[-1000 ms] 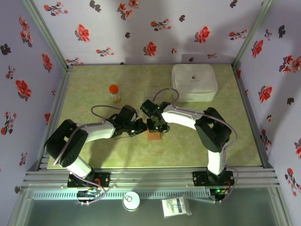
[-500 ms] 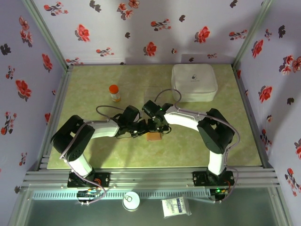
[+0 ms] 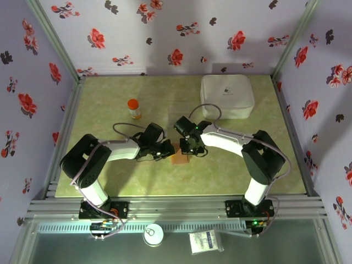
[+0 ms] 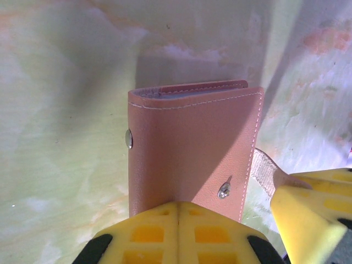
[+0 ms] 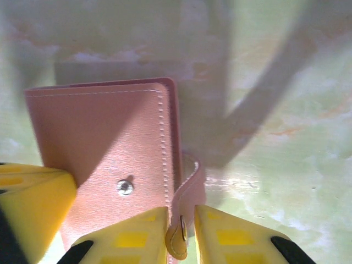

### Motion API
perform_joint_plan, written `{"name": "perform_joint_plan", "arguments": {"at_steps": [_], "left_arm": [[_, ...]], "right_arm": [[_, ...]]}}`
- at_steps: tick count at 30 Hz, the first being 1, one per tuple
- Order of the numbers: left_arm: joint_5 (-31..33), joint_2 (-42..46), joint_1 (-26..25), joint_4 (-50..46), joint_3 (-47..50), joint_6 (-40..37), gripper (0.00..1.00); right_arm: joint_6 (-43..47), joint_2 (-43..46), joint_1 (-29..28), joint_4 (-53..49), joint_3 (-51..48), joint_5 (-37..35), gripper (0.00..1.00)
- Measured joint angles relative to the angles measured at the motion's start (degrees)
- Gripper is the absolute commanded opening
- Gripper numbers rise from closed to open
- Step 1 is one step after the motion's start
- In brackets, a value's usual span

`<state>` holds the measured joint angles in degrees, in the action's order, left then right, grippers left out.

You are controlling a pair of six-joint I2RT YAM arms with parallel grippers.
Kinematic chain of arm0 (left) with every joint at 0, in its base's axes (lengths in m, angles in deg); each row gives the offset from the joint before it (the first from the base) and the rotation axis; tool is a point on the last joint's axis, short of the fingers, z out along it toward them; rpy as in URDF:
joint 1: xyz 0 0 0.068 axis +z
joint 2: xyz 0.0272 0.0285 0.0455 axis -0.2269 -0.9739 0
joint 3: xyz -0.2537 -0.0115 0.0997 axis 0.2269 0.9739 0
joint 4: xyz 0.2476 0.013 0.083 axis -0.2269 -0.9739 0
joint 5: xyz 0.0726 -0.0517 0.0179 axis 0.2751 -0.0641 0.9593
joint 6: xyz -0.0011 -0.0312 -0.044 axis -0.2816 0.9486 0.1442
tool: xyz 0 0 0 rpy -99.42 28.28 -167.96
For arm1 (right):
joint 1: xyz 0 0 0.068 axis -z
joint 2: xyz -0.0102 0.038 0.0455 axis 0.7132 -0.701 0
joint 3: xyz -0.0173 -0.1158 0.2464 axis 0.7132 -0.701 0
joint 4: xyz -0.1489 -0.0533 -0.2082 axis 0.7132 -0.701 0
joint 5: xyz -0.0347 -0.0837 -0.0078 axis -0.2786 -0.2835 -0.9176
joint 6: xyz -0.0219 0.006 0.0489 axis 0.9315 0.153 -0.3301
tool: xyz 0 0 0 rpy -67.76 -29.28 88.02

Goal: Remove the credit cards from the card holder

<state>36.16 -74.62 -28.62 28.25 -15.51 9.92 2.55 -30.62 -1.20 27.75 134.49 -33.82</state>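
Note:
The card holder lies closed on the green table, a tan-pink bifold with white stitching. The credit cards are hidden inside it. My left gripper is shut, its yellow tips set together on the holder's near edge. My right gripper is at the holder's right side. Its jaws stand narrowly apart around the loose snap strap. The tab rests against the left finger, with a sliver of gap on the other side. One right fingertip shows beside the strap.
A big white rounded-square box sits at the back right. A small bottle with an orange cap stands at the back left. Flowered walls close in the table on three sides.
My left gripper has come down slightly at the holder's edge. My right gripper has shifted slightly right and nearer, with the strap still between its fingers. The holder has barely moved.

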Motion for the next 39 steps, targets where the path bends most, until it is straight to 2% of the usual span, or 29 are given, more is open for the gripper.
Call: {"name": "perform_joint_plan", "arguments": {"at_steps": [28, 34, 39], "left_arm": [[0.2, 0.0, 0.0, -0.6, -0.3, 0.2, 0.0], [0.3, 0.2, 0.0, -0.8, -0.3, 0.3, 0.0], [1.4, 1.3, 0.0, -1.9, -0.3, 0.2, 0.05]], "right_arm": [[0.2, -3.3, 1.3, 2.7, -1.4, 0.5, 0.18], [0.2, -3.7, 1.3, 3.4, -2.1, 0.2, 0.15], [0.3, -3.5, 1.3, 3.9, -2.4, 0.2, 0.11]]}}
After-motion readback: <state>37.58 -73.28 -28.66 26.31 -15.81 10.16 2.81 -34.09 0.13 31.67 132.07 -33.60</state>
